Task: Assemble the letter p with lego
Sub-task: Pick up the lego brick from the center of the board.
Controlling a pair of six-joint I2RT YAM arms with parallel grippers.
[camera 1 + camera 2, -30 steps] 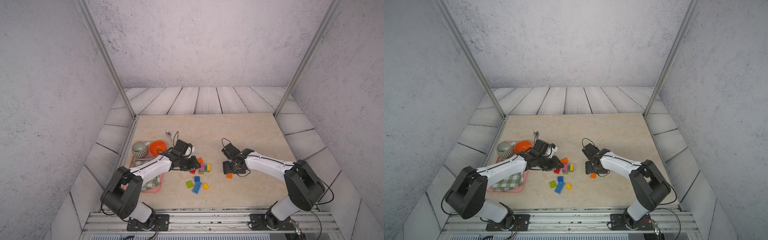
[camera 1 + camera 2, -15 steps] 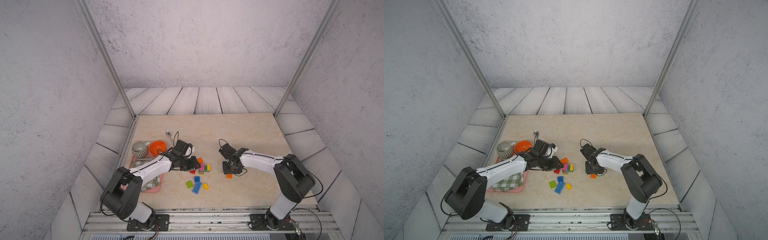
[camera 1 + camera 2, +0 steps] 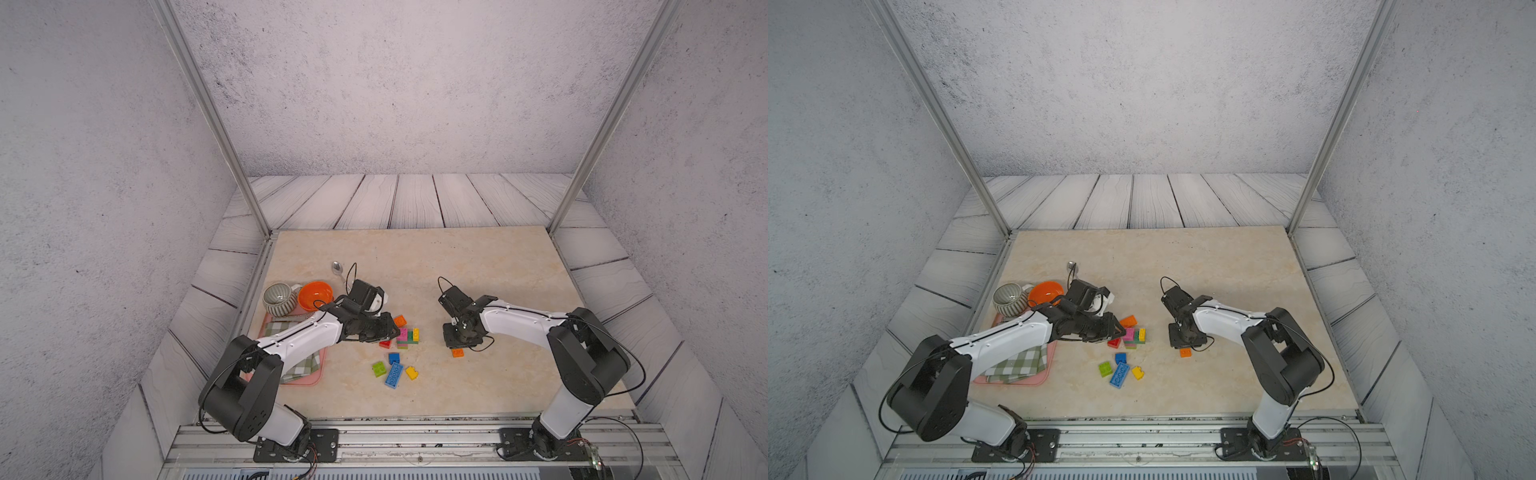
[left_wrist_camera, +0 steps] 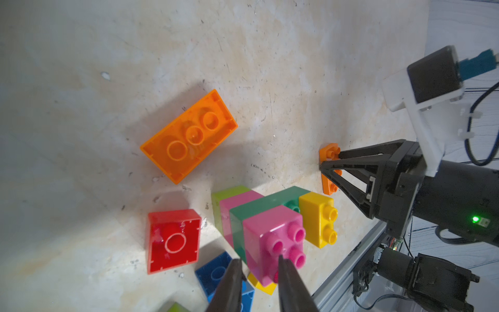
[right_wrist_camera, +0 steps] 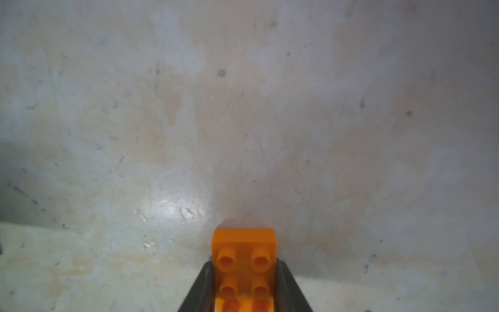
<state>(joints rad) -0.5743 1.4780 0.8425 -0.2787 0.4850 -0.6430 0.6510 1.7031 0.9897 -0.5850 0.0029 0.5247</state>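
The lego lies mid-table. My left gripper (image 4: 258, 263) is shut on the pink brick (image 4: 272, 240) of a joined block (image 3: 407, 336) of lime, pink, green and yellow bricks. Beside that block lie a long orange brick (image 4: 189, 136) and a red brick (image 4: 174, 240), both studs down. In front of them are two blue bricks (image 3: 394, 365), a lime one (image 3: 378, 368) and a yellow one (image 3: 412, 372). Further right my right gripper (image 5: 244, 264) points down at the table, shut on a small orange brick (image 5: 244, 240) whose sides both fingers touch. In a top view that brick (image 3: 458, 353) rests on the table.
A pink tray (image 3: 316, 379) with a checked cloth sits at the left under my left arm. Behind it are a grey ribbed cup (image 3: 277, 298), an orange bowl (image 3: 316, 295) and a spoon (image 3: 337, 268). A metal rail (image 3: 415, 428) runs along the front edge.
My right gripper's fingers have closed in on the small orange brick, and that arm has drawn slightly left. The left arm and its block have not moved.
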